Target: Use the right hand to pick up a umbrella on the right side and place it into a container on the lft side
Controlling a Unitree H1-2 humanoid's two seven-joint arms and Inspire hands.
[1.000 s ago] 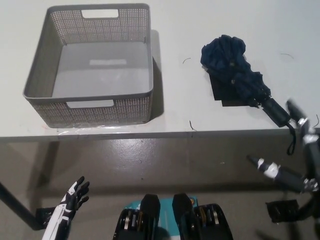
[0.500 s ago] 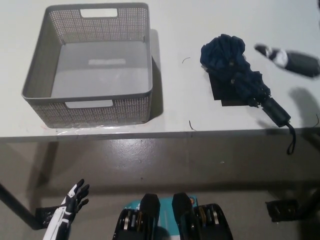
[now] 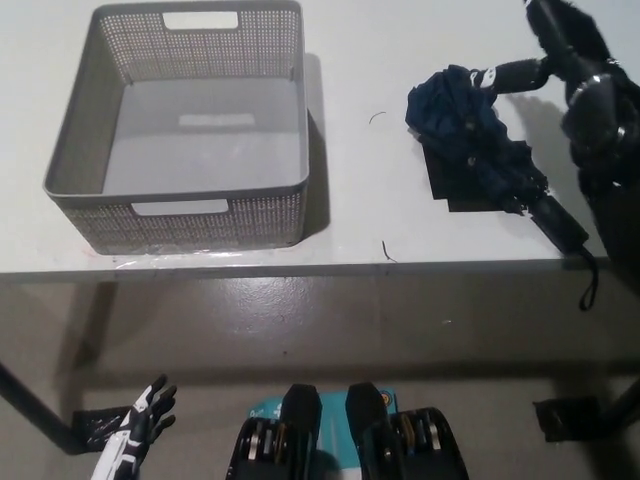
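The grey perforated plastic basket (image 3: 180, 130) sits open-topped on the left of the white table (image 3: 360, 220), its interior bare, so entry from above is unobstructed; its walls block any sideways approach. Between the basket and the folded dark navy umbrella (image 3: 480, 150) lies a wide bare strip of tabletop. The black right hand (image 3: 560, 50) hovers over the table's far right, near the umbrella's bunched canopy end, with one finger reaching towards it. The umbrella's handle end near the front table edge is uncovered. The white left hand (image 3: 140, 435) hangs low, below the table edge, well apart
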